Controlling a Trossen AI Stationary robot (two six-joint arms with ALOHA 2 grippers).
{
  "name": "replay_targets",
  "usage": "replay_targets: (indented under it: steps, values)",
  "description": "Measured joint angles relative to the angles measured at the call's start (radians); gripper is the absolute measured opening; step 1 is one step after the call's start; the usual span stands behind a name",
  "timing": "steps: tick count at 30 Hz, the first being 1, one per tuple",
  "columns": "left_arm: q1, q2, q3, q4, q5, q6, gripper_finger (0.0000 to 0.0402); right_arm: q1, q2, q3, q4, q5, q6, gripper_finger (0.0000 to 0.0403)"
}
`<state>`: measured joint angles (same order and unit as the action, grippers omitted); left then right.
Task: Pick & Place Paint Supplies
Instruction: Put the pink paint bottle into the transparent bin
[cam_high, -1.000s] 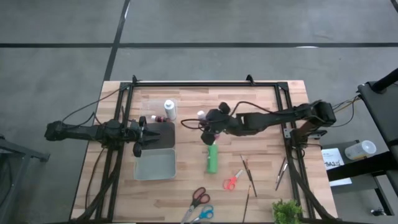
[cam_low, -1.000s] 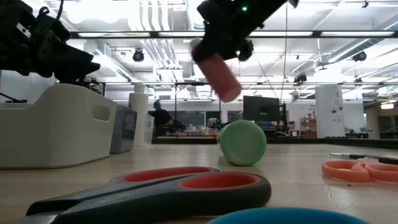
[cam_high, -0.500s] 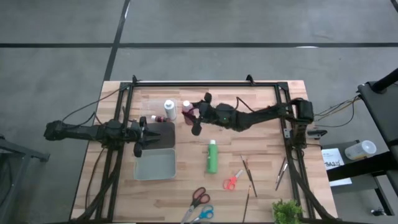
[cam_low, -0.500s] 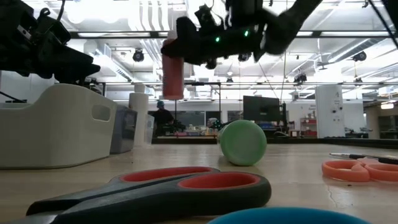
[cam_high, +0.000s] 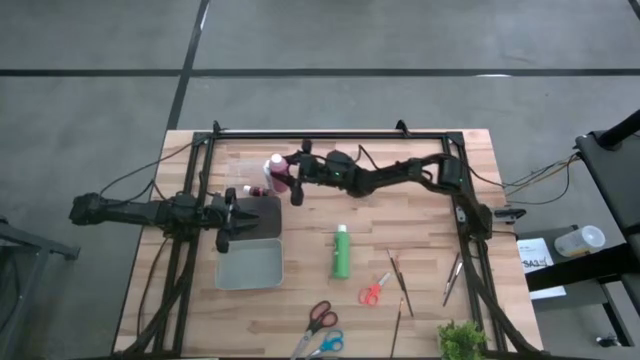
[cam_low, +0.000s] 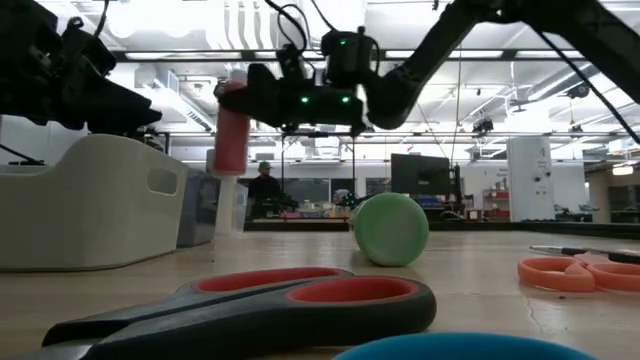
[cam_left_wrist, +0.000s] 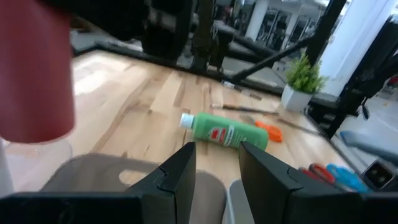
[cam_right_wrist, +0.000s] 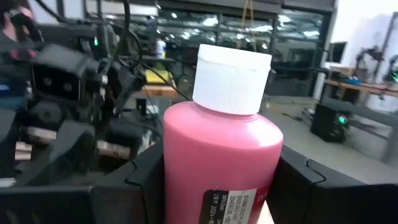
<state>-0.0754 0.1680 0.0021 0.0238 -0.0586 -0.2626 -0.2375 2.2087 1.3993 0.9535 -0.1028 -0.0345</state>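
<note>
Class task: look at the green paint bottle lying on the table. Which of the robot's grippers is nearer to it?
Right, narrowly. The right gripper, holding the red bottle, sits up-left of the green bottle; the left gripper waits farther left, over the tray.

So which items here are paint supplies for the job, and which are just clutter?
Job items: red bottle in the right gripper, white bottle, green bottle, brushes.
Lying about: scissors, more scissors, plant; grey bin perhaps the destination.
</note>
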Motion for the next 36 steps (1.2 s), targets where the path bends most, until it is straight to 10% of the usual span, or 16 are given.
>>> replay_targets:
  steps: [36]
  values:
    - [0.0,0.011,0.0,0.001,0.0,0.0,0.013,-0.016,0.13,0.139,-0.191,-0.029,0.049,0.0205]
